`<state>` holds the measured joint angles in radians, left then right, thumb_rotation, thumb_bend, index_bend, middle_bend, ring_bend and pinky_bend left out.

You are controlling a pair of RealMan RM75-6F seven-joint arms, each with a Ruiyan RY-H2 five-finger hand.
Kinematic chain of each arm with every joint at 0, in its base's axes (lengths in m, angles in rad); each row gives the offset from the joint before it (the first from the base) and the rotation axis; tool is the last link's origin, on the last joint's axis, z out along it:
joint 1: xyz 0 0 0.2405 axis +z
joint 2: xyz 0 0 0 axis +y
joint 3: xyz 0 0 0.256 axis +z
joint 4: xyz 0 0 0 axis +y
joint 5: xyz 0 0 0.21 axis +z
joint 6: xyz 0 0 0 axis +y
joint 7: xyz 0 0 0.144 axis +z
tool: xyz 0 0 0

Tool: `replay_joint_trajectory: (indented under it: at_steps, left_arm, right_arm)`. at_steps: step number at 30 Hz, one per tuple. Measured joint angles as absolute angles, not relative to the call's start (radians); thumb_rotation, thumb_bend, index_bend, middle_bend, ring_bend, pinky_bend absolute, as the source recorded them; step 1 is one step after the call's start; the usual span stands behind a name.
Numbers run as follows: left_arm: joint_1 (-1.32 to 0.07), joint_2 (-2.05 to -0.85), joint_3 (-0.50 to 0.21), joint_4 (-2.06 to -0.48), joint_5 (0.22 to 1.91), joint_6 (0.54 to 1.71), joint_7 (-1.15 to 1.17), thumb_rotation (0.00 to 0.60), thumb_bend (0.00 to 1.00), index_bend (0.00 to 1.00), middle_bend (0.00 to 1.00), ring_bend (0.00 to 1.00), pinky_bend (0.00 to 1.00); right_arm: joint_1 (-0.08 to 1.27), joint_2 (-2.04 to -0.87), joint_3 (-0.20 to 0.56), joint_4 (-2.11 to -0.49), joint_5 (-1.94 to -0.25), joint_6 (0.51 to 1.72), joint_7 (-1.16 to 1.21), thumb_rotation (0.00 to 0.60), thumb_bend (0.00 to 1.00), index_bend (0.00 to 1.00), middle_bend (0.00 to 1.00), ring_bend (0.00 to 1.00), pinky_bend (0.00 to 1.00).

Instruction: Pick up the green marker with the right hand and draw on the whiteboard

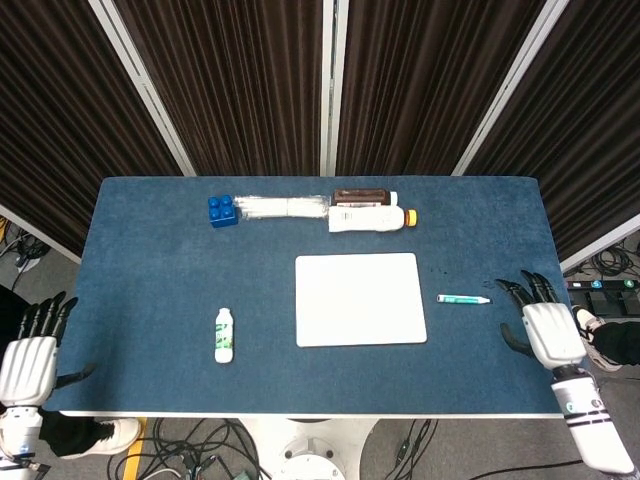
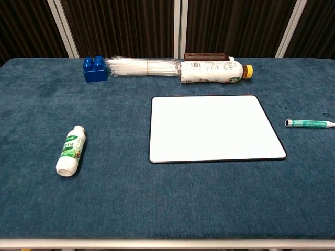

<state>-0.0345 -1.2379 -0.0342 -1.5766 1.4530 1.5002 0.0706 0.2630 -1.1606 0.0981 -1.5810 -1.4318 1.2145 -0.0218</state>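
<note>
The green marker (image 1: 464, 299) (image 2: 310, 123) lies flat on the blue cloth, just right of the whiteboard (image 1: 360, 299) (image 2: 213, 128). My right hand (image 1: 541, 327) hovers open over the table's right front part, its fingertips a short way right of the marker's tip and apart from it. My left hand (image 1: 30, 356) hangs open off the table's left front corner, holding nothing. Neither hand shows in the chest view.
A small white bottle with a green label (image 1: 224, 335) (image 2: 70, 150) lies left of the board. Along the back edge sit a blue block (image 1: 222, 210), a clear plastic bundle (image 1: 285, 207), a brown bottle (image 1: 360, 195) and a lying bottle with a yellow cap (image 1: 370, 219).
</note>
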Motion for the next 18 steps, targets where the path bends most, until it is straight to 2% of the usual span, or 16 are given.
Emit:
replay_joint_trajectory:
  at_steps: [8, 18]
  left_arm:
    - [-0.028, -1.233, -0.032, -1.587, 1.438, 1.497, 0.081, 0.6, 0.0, 0.09, 0.0, 0.0, 0.0]
    - [-0.031, -1.232, -0.035, -1.586, 1.432, 1.489, 0.085, 0.6, 0.0, 0.09, 0.0, 0.0, 0.0]
  right_arm:
    - [0.414, -1.32, 0.139, -1.376, -1.275, 0.978, -0.146, 0.6, 0.31, 0.3, 0.34, 0.09, 0.0]
    - [0.515, -1.505, 0.136, -1.148, -1.203, 0.864, -0.241, 0.6, 0.31, 0.39, 0.41, 0.14, 0.02]
